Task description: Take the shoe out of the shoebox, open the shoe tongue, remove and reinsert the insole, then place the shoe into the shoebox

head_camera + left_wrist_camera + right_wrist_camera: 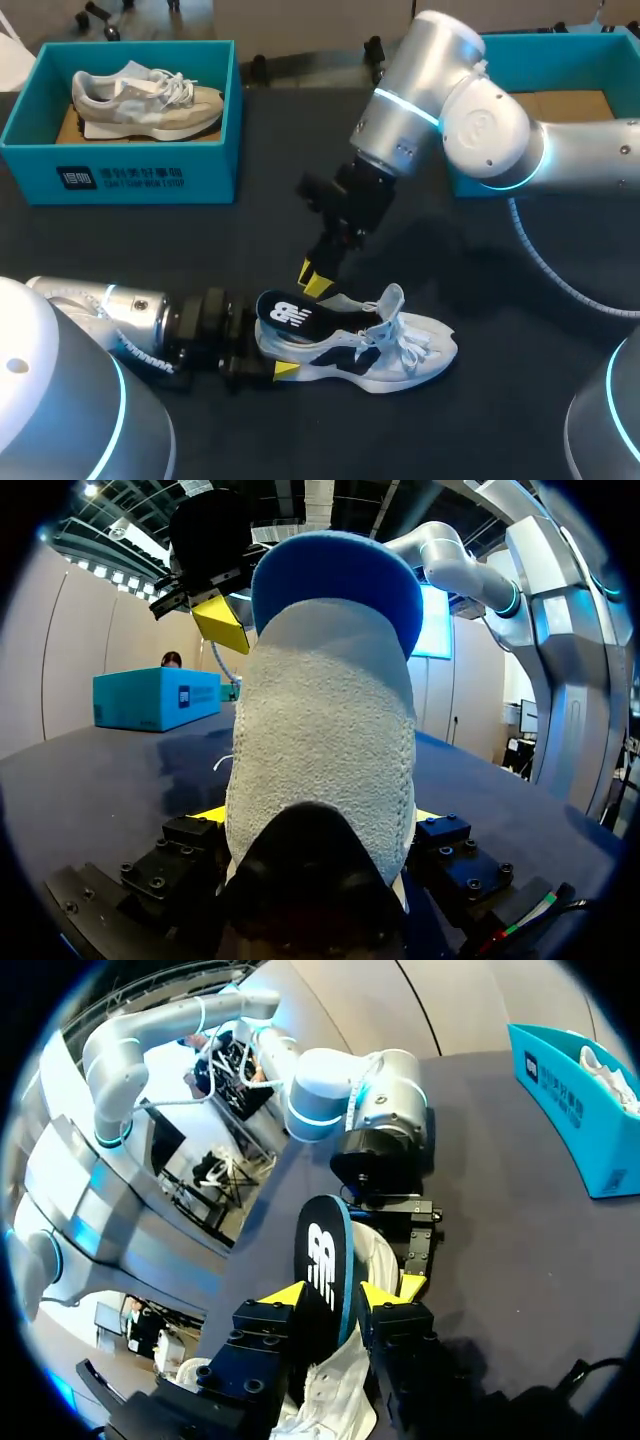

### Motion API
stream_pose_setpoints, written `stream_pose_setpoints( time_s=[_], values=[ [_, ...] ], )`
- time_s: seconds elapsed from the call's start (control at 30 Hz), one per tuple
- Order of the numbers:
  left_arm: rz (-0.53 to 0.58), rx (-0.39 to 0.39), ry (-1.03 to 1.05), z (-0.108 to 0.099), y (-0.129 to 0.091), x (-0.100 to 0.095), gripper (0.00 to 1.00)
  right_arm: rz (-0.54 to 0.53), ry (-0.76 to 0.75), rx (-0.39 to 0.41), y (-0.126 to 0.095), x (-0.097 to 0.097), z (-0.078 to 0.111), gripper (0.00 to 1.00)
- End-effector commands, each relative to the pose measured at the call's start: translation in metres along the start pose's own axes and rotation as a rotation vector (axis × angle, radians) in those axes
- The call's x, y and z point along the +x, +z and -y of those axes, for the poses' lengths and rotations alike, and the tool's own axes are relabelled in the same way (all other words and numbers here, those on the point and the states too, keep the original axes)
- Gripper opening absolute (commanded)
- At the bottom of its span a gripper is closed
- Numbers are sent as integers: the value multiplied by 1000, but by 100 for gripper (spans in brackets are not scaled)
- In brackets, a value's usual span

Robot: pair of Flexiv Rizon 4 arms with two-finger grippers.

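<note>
Dark tabletop (480,300) lies bare to the right of the white shoe (400,350), which sits near the front edge, toe to the right. The left gripper (270,368) clamps its heel. The black insole (288,314) stands half out, its raised end at the right gripper (315,280). A teal shoebox (140,170) at the far left holds a second shoe (145,98). Another teal box (560,62) sits far right, partly hidden by the right arm.

In the left wrist view, the shoe's (320,760) heel fills the left gripper (318,820) and hides much of the table. The insole's (340,575) blue rim tops the heel, with the right gripper (225,620) beside it.

In the right wrist view, the insole (322,1260) rises within the right gripper (335,1300). I cannot tell whether it is pinched.
</note>
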State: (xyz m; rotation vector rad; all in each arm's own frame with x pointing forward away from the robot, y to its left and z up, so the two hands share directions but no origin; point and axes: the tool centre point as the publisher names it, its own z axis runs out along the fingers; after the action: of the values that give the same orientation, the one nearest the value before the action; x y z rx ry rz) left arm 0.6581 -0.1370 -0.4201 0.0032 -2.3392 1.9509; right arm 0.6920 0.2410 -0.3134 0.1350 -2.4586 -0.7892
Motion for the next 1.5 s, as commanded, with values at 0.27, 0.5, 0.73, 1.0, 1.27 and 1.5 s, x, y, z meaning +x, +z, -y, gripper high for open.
stream_pose_setpoints(
  time_s=[0.27,0.5,0.73,1.0,1.27,1.5],
  values=[
    [2,-2,-1,-4,0,-2,0,34,0,-6,17,8,-6,28],
    [2,-2,-1,-4,0,-2,0,53,0,-4,18,10,-8,24],
    [2,-2,-1,-4,0,-2,0,59,-16,-12,25,4,-7,11],
    [2,-2,-1,-4,0,-2,0,62,-26,-16,29,5,-10,0],
    [2,-2,-1,-4,0,-2,0,95,-21,18,16,21,-19,0],
    [2,-2,-1,-4,0,-2,0,130,3,33,3,33,-17,0]
  ],
)
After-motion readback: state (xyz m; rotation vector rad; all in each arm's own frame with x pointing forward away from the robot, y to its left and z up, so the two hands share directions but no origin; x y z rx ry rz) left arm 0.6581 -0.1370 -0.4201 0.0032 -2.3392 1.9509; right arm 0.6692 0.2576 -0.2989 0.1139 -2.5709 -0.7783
